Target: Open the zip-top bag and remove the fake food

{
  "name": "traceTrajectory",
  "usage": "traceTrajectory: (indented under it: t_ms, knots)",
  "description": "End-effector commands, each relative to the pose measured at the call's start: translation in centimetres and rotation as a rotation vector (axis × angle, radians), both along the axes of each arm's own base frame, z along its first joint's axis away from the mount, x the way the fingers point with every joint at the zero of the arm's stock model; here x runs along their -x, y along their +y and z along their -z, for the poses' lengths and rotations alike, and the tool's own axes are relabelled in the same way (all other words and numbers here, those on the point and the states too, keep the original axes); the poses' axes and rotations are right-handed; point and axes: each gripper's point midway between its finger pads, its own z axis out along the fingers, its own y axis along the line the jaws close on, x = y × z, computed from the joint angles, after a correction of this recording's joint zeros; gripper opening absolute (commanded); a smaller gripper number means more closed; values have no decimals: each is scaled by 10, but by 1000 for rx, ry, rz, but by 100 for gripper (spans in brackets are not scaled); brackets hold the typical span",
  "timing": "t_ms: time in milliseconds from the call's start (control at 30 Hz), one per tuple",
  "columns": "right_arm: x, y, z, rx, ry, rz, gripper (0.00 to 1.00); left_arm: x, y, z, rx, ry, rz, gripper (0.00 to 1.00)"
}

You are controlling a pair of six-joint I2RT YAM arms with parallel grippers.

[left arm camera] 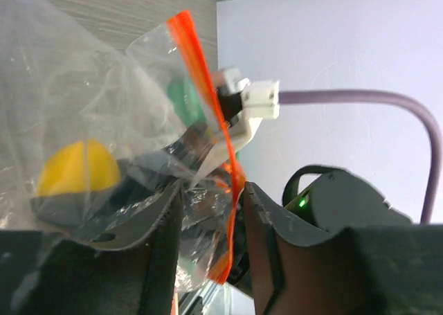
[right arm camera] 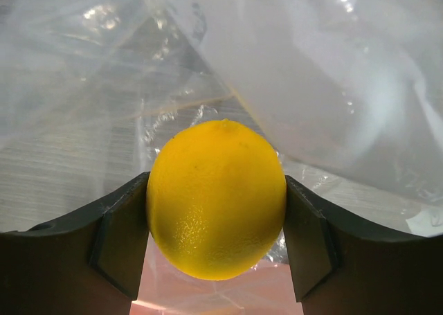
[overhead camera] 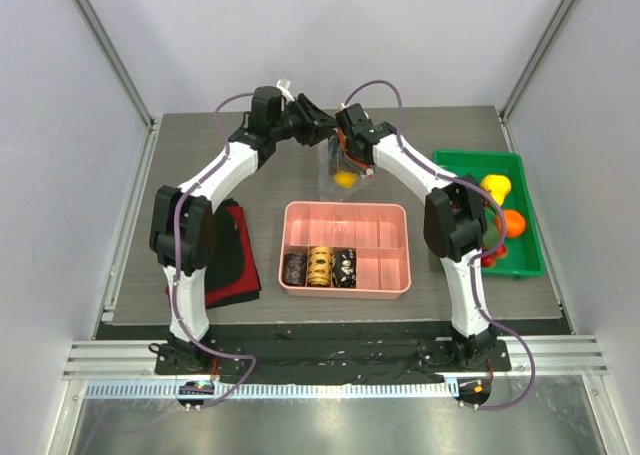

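Nearest the arm bases, a dark and red cloth (overhead camera: 232, 260) lies on the surface (overhead camera: 185, 145) at the left, beside a pink tray (overhead camera: 346, 211) whose near-left compartments hold three patterned cylinders (overhead camera: 319, 268). At the right, a green bin (overhead camera: 470, 159) holds fake food (overhead camera: 497, 187): yellow, orange and red pieces. Beyond the tray, the zip-top bag (overhead camera: 333, 170) hangs lifted between both hands. The left hand (left arm camera: 211, 190) is closing on the bag's red-orange zip strip (left arm camera: 201, 79). The right hand (right arm camera: 216, 211) is closed around a yellow fruit (right arm camera: 216, 176), with clear plastic all about it. In the left wrist view, that fruit shows through the bag wall, inside the bag.
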Motion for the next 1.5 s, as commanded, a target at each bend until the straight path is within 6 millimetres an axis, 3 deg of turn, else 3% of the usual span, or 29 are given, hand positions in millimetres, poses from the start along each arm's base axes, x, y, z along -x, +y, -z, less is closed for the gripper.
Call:
traceTrajectory:
  t_ms: [0,33,133,200,233,267,400,500,533,600,633,667,900,967,1100,1133,1300,1367,1467]
  knots:
    - [2,10,-39,-35,-82,-15,2,3,-13,-4,-31,-29,48,33]
    - [2,10,-39,-33,-84,-14,2,5,-12,3,-50,-16,49,27]
    - [1,10,-41,-29,-91,-15,2,6,-12,6,-63,-17,65,21]
    - [1,8,-38,-17,-88,-16,2,10,-15,2,-63,-24,87,26]
    - [1,8,-38,-15,-90,-14,1,13,-15,1,-79,-29,92,39]
    - [1,8,-39,-16,-92,-14,2,15,-10,3,-131,-38,82,43]
    - [1,9,-41,-33,-90,-5,2,14,-9,9,-190,-46,77,44]
    - [2,13,-45,-54,-88,-6,2,11,-12,17,-187,-23,87,36]
    - [2,14,-45,-58,-86,-6,2,11,-14,19,-187,-17,91,27]
    - [2,13,-47,-57,-87,1,1,10,-12,24,-203,-18,96,19]
    - [3,12,-47,-56,-88,2,2,10,-10,27,-221,-15,87,3]
    - [2,11,-48,-53,-92,4,2,9,-8,28,-240,-22,80,0]
    - [-12,-11,-41,-129,-40,82,1,17,18,35,-410,-75,62,0]
    - [-9,1,-43,-224,2,56,2,20,23,43,-440,-74,58,0]
    - [-9,-9,-42,-275,34,56,2,23,27,49,-416,-65,58,0]
    - [-5,-13,-32,-263,51,59,2,24,27,47,-406,-69,57,0]
    - [3,-19,-25,-242,62,45,1,21,24,35,-343,-98,53,0]
    - [5,-13,-34,-275,62,30,2,21,24,39,-352,-79,52,0]
    - [10,6,-65,-397,69,-13,2,19,20,48,-348,-56,57,0]
